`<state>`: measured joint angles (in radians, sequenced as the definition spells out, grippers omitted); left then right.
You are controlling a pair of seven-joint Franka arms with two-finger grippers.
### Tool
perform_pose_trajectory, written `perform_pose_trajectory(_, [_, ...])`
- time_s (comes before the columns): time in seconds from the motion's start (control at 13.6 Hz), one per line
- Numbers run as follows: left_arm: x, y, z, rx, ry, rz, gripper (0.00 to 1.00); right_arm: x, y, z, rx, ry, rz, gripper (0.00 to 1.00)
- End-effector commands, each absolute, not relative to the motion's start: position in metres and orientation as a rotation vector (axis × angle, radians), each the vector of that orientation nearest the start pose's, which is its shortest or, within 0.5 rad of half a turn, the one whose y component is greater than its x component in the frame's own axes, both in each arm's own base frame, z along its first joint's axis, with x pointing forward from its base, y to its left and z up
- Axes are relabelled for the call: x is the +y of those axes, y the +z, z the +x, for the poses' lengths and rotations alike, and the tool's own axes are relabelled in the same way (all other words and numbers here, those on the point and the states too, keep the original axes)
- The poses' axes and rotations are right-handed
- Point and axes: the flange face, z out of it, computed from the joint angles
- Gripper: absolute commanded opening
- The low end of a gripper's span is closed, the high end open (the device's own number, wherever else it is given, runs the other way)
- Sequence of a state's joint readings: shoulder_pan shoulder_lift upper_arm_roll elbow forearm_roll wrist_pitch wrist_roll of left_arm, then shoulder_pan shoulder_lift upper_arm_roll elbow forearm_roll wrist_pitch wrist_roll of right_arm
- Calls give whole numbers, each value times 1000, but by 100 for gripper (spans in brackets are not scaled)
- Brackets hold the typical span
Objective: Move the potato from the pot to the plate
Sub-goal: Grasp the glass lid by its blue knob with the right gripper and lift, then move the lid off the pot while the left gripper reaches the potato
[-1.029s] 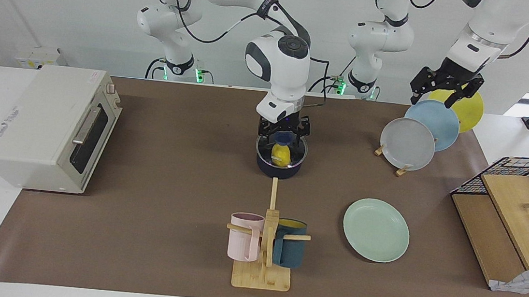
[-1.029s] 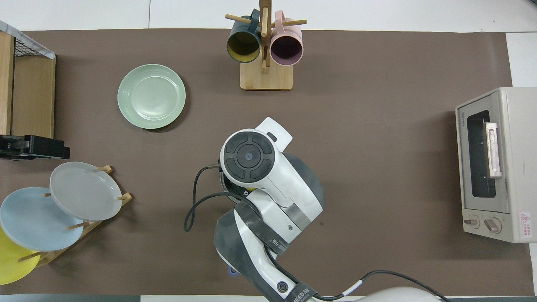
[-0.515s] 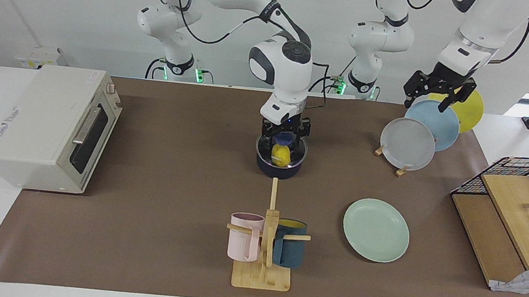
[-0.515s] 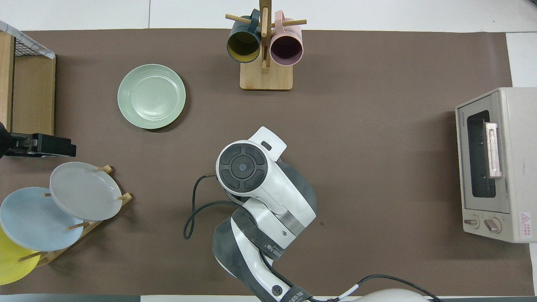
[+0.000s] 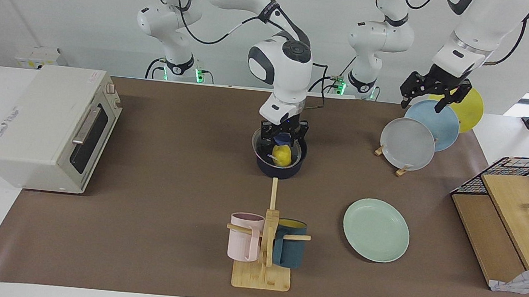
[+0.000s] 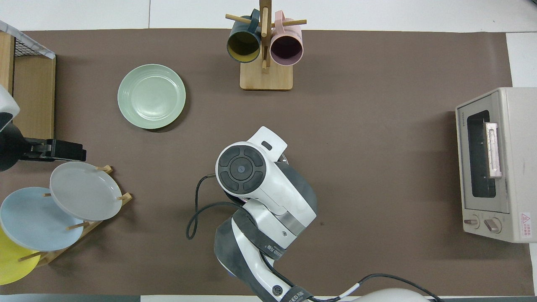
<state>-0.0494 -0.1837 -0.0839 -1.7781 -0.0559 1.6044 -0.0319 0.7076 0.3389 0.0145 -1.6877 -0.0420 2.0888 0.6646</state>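
The yellow potato lies in the dark navy pot at the middle of the table. The pot's blue handle points toward the robots. My right gripper holds the pot's glass lid by its knob, above the potato. The mint-green plate lies flat and bare, farther from the robots than the pot and toward the left arm's end; it also shows in the overhead view. My left gripper is open and empty, up over the plate rack. In the overhead view my right arm hides the pot and potato.
A rack of upright grey, blue and yellow plates stands near the left arm. A mug tree with a pink and a teal mug stands farther out than the pot. A toaster oven sits at the right arm's end. A wire basket with boards sits at the left arm's end.
The right arm's wrist has shifted a little over the pot, and the pot's lid has moved slightly toward the right arm's end. The left gripper has drifted down and toward the table's middle.
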Motion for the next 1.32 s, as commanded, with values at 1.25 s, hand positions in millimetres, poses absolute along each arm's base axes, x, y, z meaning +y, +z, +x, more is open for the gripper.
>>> perform_pose_trajectory(1.25, [-390, 379, 461, -30, 123, -3171, 100, 73, 337, 584, -92, 75, -3110, 2])
